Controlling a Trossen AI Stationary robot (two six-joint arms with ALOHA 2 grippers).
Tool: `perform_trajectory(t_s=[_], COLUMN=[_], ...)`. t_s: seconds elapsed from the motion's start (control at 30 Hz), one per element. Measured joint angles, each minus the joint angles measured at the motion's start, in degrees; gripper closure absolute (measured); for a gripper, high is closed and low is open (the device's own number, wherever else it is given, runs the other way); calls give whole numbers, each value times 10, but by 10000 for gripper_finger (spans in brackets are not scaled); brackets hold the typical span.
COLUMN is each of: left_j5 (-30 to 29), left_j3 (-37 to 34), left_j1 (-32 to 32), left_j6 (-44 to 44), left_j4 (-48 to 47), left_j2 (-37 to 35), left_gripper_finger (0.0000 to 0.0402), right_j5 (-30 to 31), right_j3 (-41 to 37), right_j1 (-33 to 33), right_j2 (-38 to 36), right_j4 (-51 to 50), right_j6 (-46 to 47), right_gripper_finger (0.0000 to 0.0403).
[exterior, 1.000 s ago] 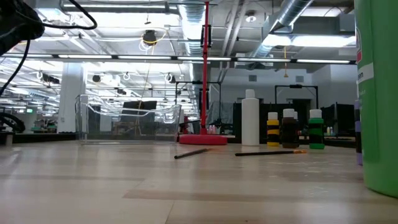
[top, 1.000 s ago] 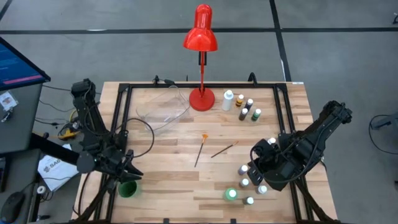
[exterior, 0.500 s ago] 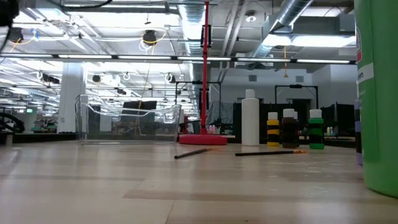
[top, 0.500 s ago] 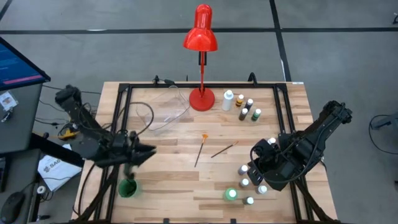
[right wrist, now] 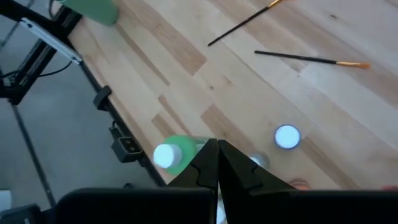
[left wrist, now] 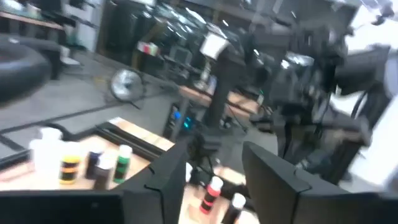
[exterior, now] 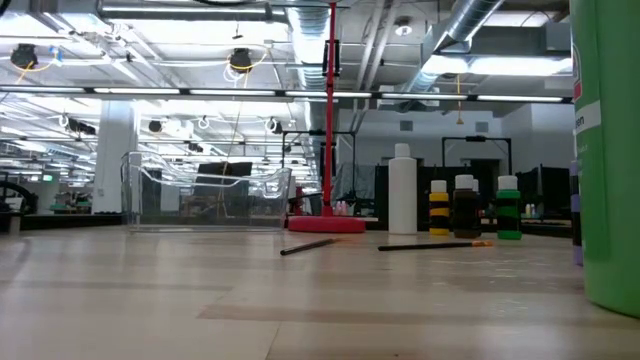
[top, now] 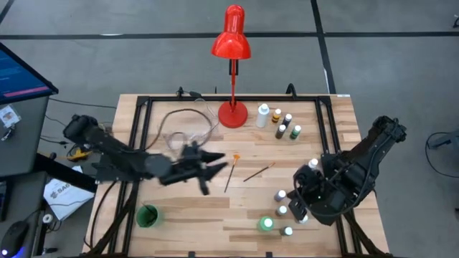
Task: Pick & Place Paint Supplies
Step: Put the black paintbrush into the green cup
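A: Brushes (top: 247,172) lie in the middle of the table (top: 186,215), two of them, near each other but not crossing, just ahead of the left gripper (top: 219,166). That gripper hangs over the table centre with its fingers apart and nothing between them.

B: And the bottles?

A: One group (top: 280,123) stands at the far edge, beside the base of the lamp (top: 232,72). A second group (top: 285,211) is near the front right corner, under the right gripper (top: 300,215). One green cup (top: 147,216) stands alone near the front left. A clear box (top: 188,127) sits at the far left; I judge it is the place for the supplies.

B: What about the right gripper?

A: Its fingers are pressed together and empty; in the right wrist view they meet in one point above a white cap. It only waits there.

B: How should the left arm do its step well?

A: I think it is reaching for a brush. A brush is thin and lies flat, so the fingers should come down across the handle, not along it, and close low, near the wood. Better to take the middle of the handle, so the brush does not tip.

B: What changed from one second ago?

A: The left arm was folded back at the front left edge, close to the green cup. It has swung out to the centre, and its fingers have opened wider. The right arm, the brushes and the bottles kept their places.
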Motion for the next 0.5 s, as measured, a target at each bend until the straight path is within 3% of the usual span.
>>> perform_trajectory(t_s=[0.1, 0.2, 0.33, 0.5], left_j5=[74, 138, 190, 217], left_j3=[37, 91, 160, 217], left_j1=[43, 79, 119, 152], left_j6=[-30, -57, -79, -78], left_j4=[-18, -97, -202, -231], left_j2=[55, 102, 160, 220], left_gripper_finger=[223, 211, 209, 210], right_j5=[0, 0, 0, 1], right_j3=[0, 0, 0, 0], right_j1=[8, 18, 30, 42], right_j2=[0, -1, -5, -4], right_j4=[9, 16, 28, 27], right_j6=[0, 0, 0, 4], right_gripper_finger=[403, 403, 403, 403])
